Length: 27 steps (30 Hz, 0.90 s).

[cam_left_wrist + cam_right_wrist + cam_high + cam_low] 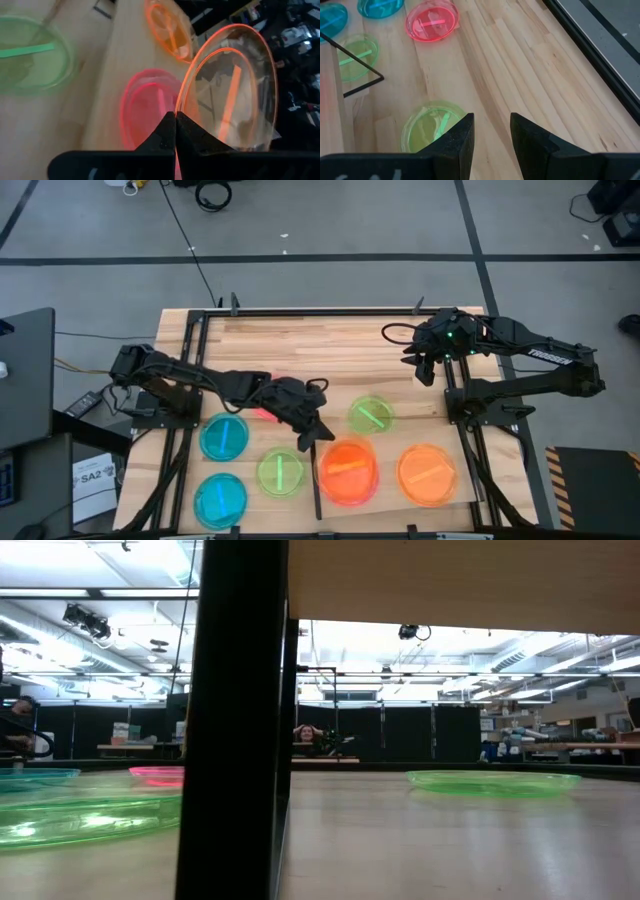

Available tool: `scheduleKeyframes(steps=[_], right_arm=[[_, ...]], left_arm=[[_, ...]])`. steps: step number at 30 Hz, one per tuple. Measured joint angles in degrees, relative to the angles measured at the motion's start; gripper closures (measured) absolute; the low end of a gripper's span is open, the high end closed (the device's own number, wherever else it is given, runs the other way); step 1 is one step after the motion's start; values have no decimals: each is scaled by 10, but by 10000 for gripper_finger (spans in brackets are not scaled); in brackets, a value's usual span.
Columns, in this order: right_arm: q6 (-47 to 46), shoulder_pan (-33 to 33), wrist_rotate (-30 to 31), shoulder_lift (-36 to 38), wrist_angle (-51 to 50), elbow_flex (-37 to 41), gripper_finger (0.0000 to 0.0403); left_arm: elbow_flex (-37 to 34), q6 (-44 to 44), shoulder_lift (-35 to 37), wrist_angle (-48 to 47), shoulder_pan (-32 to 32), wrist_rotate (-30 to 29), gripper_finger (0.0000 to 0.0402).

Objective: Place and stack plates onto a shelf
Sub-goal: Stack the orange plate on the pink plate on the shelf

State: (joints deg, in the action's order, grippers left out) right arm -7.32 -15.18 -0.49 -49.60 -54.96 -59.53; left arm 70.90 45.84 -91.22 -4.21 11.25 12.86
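- Currently the left claw (175, 131) is clamped on the rim of an orange plate (235, 85), held tilted above the shelf (395, 502).
- Beneath it a pink plate (147, 107) lies on the shelf, seemingly on a stack.
- Another orange plate (427, 475) sits beside it.
- Right claw (490, 131) hangs open over the worktop (330, 345), near a green plate (427, 127).

Robotics lab or test hall: planked wooden worktop (330, 340) on a black metal frame (190, 370), grey floor (330, 220) marked with dark tape lines, loose cables (212, 194). Low view shows strip ceiling lights (120, 585), black curtain walls (400, 730), cluttered benches (560, 745) behind.
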Motion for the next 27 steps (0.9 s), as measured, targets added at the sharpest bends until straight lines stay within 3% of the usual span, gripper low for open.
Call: scheduleKeyframes(steps=[27], right_arm=[[0, 0, 0, 0, 0, 0, 270]], left_arm=[[0, -2, -46, 14, 8, -12, 396]])
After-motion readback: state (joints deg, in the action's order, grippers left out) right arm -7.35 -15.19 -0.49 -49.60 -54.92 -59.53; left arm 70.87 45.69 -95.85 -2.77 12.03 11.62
